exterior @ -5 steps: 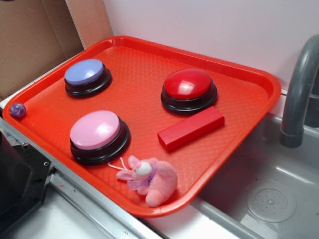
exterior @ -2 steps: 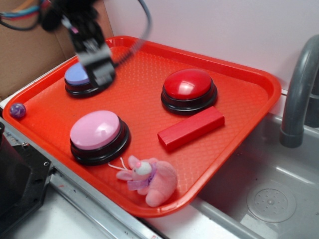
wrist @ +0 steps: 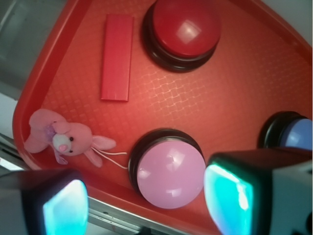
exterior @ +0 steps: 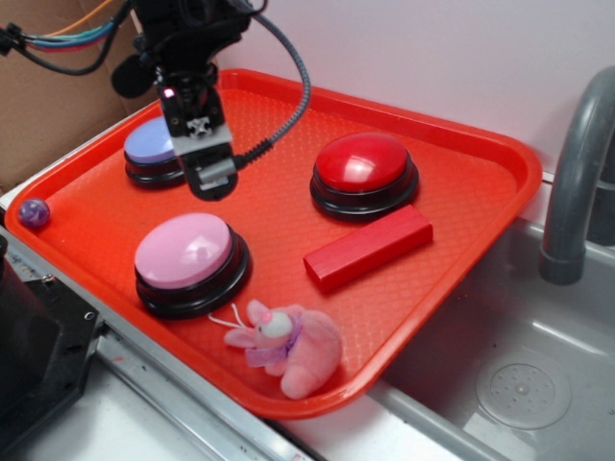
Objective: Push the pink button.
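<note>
The claw (exterior: 212,180) has been brought in from the tray's far left corner and is now hung above the bare tray floor just beyond the pink button (exterior: 186,252), past the blue button (exterior: 151,145). In the wrist view its two fingers (wrist: 230,195) are seen spread apart with nothing held between them, and the pink button (wrist: 170,175) lies in the gap. The approach is judged nearly lined up; a short move toward the pink button and a descent remain.

The pink button is set on a red tray (exterior: 490,206), with a red button (exterior: 364,162), a red block (exterior: 369,247) and a plush bunny (exterior: 293,347) around it. Beside the tray a sink (exterior: 519,365) and faucet (exterior: 575,178) are seen.
</note>
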`<move>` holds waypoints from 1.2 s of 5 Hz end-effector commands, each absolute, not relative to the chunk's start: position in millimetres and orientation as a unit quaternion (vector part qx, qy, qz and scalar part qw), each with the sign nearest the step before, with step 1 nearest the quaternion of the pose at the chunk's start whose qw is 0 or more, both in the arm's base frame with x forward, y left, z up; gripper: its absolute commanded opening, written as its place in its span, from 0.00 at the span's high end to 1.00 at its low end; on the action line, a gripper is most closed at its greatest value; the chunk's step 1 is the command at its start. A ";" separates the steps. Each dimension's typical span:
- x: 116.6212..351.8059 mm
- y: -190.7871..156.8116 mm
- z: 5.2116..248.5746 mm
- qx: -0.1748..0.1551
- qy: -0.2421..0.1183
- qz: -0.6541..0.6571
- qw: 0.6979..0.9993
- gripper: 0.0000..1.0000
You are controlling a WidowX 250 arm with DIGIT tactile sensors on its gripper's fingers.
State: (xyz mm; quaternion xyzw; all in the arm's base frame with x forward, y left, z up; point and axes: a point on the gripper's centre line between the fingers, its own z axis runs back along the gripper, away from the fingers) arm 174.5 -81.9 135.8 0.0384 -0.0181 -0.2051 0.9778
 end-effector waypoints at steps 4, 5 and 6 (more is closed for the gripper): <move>164.5 -41.3 68.5 0.057 -0.018 -0.133 0.989 0.00; 173.8 -48.5 45.4 0.058 -0.009 -0.145 0.988 0.00; 171.2 -53.4 33.9 0.048 0.003 -0.148 0.988 0.00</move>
